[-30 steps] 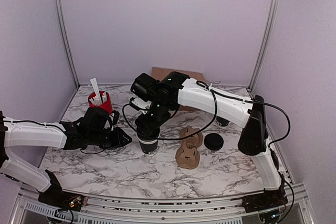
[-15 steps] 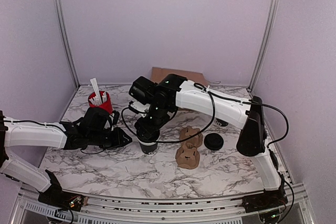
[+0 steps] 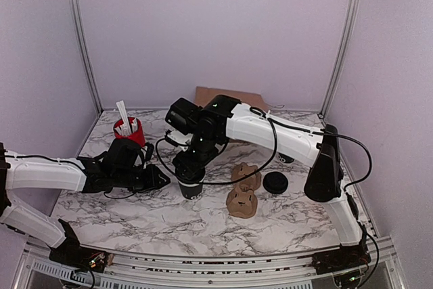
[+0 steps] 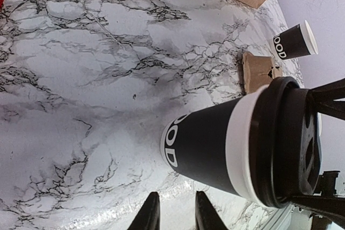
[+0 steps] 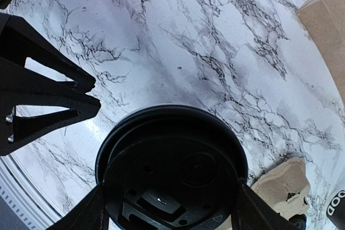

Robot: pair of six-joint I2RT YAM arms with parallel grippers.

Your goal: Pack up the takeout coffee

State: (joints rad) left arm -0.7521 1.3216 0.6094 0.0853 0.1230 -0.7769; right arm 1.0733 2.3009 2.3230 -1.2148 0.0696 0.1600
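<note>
Takeout coffee (image 5: 171, 171), cup body hidden, right tool (image 5: 170, 208) fingers (image 5: 89, 215) cropped

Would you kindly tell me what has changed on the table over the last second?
The right tool eased slightly down and leftward over the takeout coffee, and its elbow followed. Its fingers were already closed on the lid's rim and remain so. Nothing was released. The cup itself stayed where it stood. The left tool, narrowly open and empty, the loose lid and the cardboard holders did not move.
</note>
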